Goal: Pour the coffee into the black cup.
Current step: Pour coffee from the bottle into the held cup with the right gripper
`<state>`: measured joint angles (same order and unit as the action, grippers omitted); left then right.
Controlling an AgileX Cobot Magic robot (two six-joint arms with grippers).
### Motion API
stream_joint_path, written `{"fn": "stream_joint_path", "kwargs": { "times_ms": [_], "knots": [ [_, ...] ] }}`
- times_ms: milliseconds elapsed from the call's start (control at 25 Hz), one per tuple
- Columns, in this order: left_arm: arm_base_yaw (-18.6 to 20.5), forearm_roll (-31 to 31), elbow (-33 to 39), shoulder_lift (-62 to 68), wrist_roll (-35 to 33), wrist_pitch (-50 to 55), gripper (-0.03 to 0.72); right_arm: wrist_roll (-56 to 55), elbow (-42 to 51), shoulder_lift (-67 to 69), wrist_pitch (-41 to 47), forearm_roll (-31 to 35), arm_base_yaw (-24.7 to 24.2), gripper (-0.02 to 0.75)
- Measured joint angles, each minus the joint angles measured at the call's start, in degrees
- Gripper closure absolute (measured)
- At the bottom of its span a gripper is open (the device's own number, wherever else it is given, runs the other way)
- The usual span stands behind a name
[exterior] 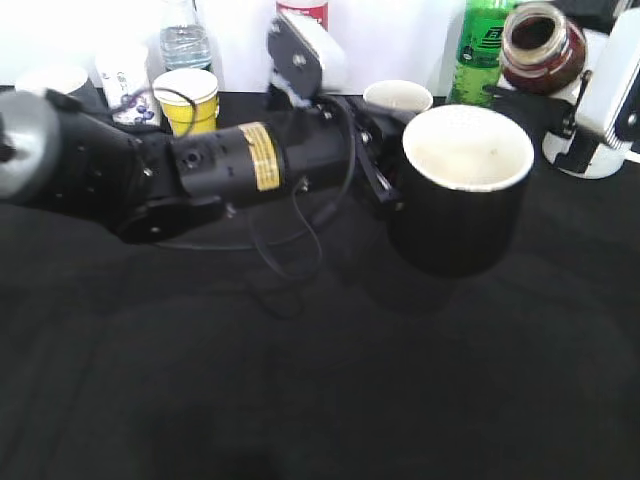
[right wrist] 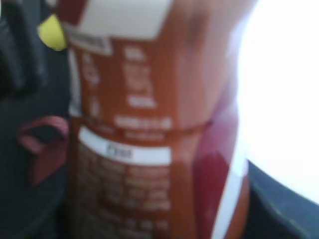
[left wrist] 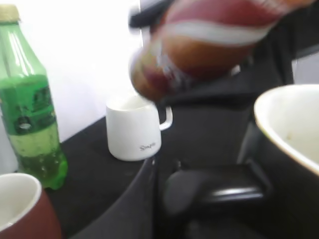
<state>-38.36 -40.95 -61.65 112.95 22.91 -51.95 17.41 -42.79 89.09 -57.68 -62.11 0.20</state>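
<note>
The black cup (exterior: pixel 450 245), glossy with a white inside, is held off the table at right of centre; its rim also shows in the left wrist view (left wrist: pixel 284 124). My left gripper (exterior: pixel 385 185) is shut on its black handle (left wrist: pixel 219 191). The coffee bottle (exterior: pixel 540 45), brown with a red-orange label, is tipped over above and behind the cup, its open mouth facing the camera. My right gripper (exterior: pixel 585 80) is shut on it. The bottle fills the right wrist view (right wrist: pixel 149 124) and hangs over the cup in the left wrist view (left wrist: pixel 209 45). No stream of liquid shows.
Along the back stand a green soda bottle (exterior: pixel 485 45), a white mug (exterior: pixel 397 97), a yellow paper cup (exterior: pixel 187 98), a water bottle (exterior: pixel 185 40) and a red-capped bottle (exterior: pixel 302 10). A red mug (left wrist: pixel 20 209) sits near the left wrist.
</note>
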Motion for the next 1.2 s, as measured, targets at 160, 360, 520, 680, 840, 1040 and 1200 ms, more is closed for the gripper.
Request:
{"fn": "stream_joint_path", "kwargs": {
  "times_ms": [160, 360, 520, 680, 840, 1040, 1200],
  "knots": [
    [-0.2, -0.1, 0.0, 0.0, 0.7, 0.3, 0.634, 12.9, 0.0, 0.0, -0.2, 4.3, 0.0, 0.212],
    [-0.2, -0.1, 0.0, 0.0, 0.8, 0.3, 0.634, 24.5, 0.0, 0.0, -0.2, 6.6, 0.0, 0.212],
    [-0.2, -0.5, 0.0, 0.0, 0.8, 0.3, 0.634, 29.3, 0.0, 0.0, -0.2, 7.2, 0.0, 0.212],
    [-0.2, -0.5, 0.0, 0.0, 0.8, 0.3, 0.634, 30.5, 0.0, 0.0, -0.2, 8.2, 0.0, 0.212],
    [-0.2, -0.6, 0.0, 0.0, 0.8, 0.3, 0.634, 32.7, 0.0, 0.0, -0.2, 8.4, 0.0, 0.212],
    [-0.2, -0.9, 0.0, 0.0, 2.4, 0.8, 0.634, 33.4, 0.0, 0.0, -0.3, 8.6, 0.0, 0.212],
    [-0.2, -0.9, 0.0, 0.0, 3.7, 1.1, 0.634, 35.5, 0.0, 0.0, -0.9, 9.3, 0.0, 0.212]
  ]
}}
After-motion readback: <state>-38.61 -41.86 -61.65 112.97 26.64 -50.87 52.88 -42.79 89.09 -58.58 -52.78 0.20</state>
